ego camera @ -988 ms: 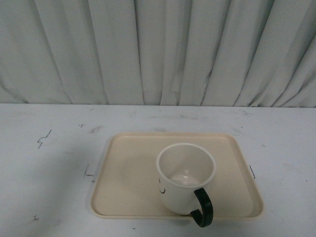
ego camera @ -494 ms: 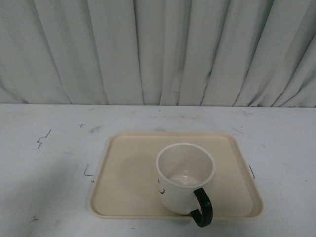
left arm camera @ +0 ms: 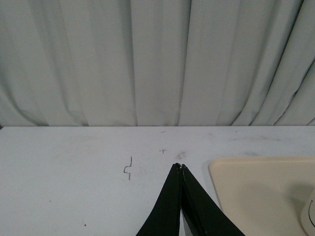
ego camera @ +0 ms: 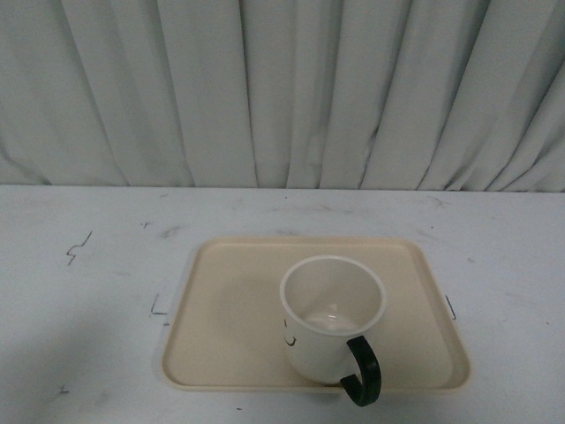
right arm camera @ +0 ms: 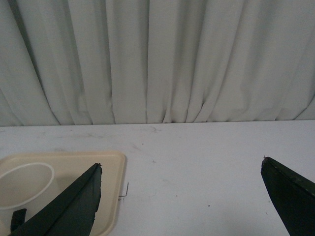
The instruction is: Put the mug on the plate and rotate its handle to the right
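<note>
While the mug (ego camera: pixel 328 329) stands upright on the plate (ego camera: pixel 228 329), toward its near right part, the handle (ego camera: pixel 364 372) points back at me, not yet right. Placing looks done; turning is in hand. My left jaws are pressed together, empty; right jaws gape wide, empty. Next: grip mug, twist handle rightward.

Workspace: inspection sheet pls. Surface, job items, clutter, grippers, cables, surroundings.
Surface: white table, scuffed, small dark marks.
Job's things: mug upright on plate, near its front edge; handle points toward the robot, slightly right, and overlaps the front rim.
Clutter: nothing seen.
Grippers: left gripper shut, empty; right gripper open, empty; neither touches the mug.
Cables: nothing seen.
Surroundings: grey curtain behind the table.
</note>
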Motion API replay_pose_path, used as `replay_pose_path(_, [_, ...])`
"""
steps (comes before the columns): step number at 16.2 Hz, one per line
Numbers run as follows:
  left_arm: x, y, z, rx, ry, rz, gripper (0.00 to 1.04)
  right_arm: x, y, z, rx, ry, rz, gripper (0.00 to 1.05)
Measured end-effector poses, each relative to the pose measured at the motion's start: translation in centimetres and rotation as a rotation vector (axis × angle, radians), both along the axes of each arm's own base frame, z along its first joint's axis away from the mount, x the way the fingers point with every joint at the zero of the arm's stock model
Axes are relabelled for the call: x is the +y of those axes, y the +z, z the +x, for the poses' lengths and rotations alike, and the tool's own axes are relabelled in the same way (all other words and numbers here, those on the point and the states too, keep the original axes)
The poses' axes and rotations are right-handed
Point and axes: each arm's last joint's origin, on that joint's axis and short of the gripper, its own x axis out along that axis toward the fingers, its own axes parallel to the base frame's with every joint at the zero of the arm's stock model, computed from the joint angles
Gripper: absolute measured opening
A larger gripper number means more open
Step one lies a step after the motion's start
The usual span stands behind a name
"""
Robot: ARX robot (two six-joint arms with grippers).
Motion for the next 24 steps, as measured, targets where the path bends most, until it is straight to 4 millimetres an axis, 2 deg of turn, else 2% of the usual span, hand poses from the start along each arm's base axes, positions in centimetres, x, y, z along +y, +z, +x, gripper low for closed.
replay_pose_path(14, [0.0,0.3,-2.5,-0.011,0.0,0.0,0.02,0.0,0.0,0.0,0.0,0.0,0.0,0.98])
replay_pose_path(16, [0.0,-0.4,-3.4,0.04,-0.003,0.0,0.02,0.0,0.0,0.0,0.0,0.0,0.0,0.98])
replay_pose_path(17, [0.0,0.2,-3.6,-0.02,-0.002,0.0,0.02,0.0,0.0,0.0,0.0,0.0,0.0,0.98])
replay_pose_path(19, [0.0,-0.1,-3.6,0.005,0.0,0.0,0.02,0.0,0.0,0.0,0.0,0.0,0.0,0.98])
replay_pose_path(21, [0.0,-0.1,-3.6,0.002,-0.001,0.0,0.25,0.0,0.0,0.0,0.0,0.0,0.0,0.98])
replay_pose_path(22, [0.0,-0.1,-3.6,0.001,0.0,0.0,0.37,0.0,-0.2,-0.1,0.112,0.053,-0.032,0.98])
replay_pose_path(23, [0.0,-0.1,-3.6,0.001,-0.004,0.0,0.5,-0.1,-0.1,0.5,0.313,0.151,-0.091,0.98])
replay_pose_path(24, [0.0,-0.1,-3.6,0.0,0.0,0.0,0.61,0.0,0.6,1.3,0.355,0.195,-0.137,0.98])
